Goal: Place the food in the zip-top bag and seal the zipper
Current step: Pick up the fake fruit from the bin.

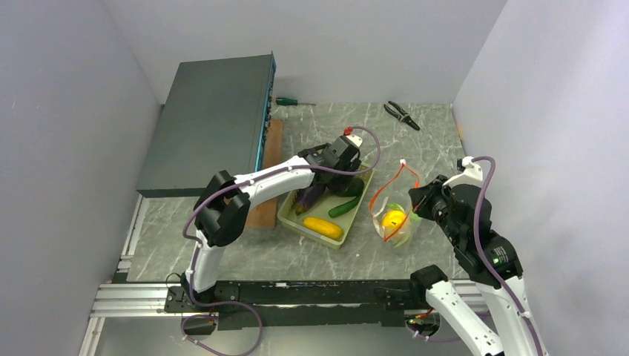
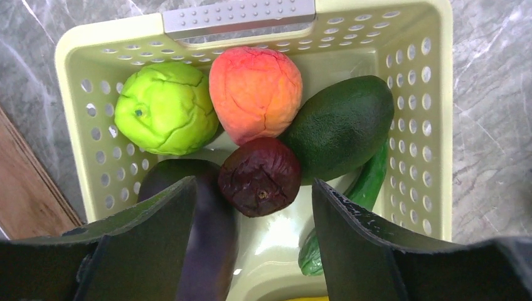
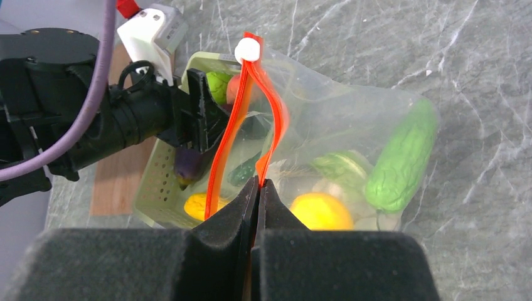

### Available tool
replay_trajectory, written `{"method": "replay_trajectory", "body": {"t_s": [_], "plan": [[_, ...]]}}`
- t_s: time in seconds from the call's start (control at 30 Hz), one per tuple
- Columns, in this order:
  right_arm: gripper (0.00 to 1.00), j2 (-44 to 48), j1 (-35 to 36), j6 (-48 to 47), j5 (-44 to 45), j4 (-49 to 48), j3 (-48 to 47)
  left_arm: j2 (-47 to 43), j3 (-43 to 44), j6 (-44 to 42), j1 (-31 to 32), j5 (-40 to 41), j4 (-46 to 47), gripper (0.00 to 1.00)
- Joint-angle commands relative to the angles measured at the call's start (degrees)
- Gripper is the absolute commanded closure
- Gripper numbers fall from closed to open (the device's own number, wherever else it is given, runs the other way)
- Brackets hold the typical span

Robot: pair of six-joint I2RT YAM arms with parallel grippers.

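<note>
The clear zip-top bag (image 1: 394, 224) stands right of the pale green tray (image 1: 291, 221). In it are an orange-yellow round piece (image 3: 321, 211), a bright green piece (image 3: 401, 160) and a pale leafy piece (image 3: 342, 168). My right gripper (image 3: 258, 183) is shut on the red-orange zipper strip (image 3: 241, 113) and holds the mouth up. The white slider (image 3: 248, 50) sits at the strip's far end. My left gripper (image 2: 252, 186) is open over the tray (image 2: 433, 125), with a small dark purple piece (image 2: 260, 175) just ahead between its fingers, not gripped.
The tray also holds a light green piece (image 2: 164, 106), a peach piece (image 2: 254, 94), an avocado (image 2: 342, 125), a cucumber (image 2: 370, 182), an eggplant (image 2: 213, 238) and a yellow piece (image 1: 323, 227). A dark grey box (image 1: 211, 122) and wooden board (image 1: 271, 148) lie to the left, a screwdriver (image 1: 293, 101) and pliers (image 1: 401, 114) behind.
</note>
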State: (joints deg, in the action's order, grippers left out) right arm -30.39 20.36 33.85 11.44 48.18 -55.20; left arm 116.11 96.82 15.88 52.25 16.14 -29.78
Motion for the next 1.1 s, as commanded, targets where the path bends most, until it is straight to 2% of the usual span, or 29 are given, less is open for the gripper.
{"method": "replay_trajectory", "body": {"t_s": [0.0,0.27,0.43,0.57,0.67,0.83,1.07], "plan": [[1.0,-0.49,0.2,-0.87,-0.46,-3.54,0.01,1.63,2.55,-1.61,-0.12,-0.05,0.69,0.28],[1.0,-0.58,0.18,-0.76,-0.8,-3.9,0.59,3.08,-0.44,-0.59,-0.11,-0.95,1.19,0.29],[1.0,-0.96,0.25,-0.49,-1.39,-4.15,0.96,3.92,0.03,-1.01,-0.11,0.47,0.43,0.35],[1.0,-1.12,0.2,-0.5,-1.58,-4.28,0.95,3.77,0.47,-2.01,-0.06,1.34,0.73,0.44],[1.0,-1.29,0.18,-0.54,-1.38,-4.21,0.96,2.78,0.58,-2.06,-0.09,1.3,0.35,0.56],[1.0,-1.49,0.24,-0.3,-2.14,-5.14,1.83,-2.72,-2.72,-1.3,-0.1,-0.4,1.84,0.65],[1.0,-1.47,0.2,0.04,-2.62,-5.26,2.31,-13.63,-9.51,2.35,-0.07,-5.54,4.08,0.66]]}}
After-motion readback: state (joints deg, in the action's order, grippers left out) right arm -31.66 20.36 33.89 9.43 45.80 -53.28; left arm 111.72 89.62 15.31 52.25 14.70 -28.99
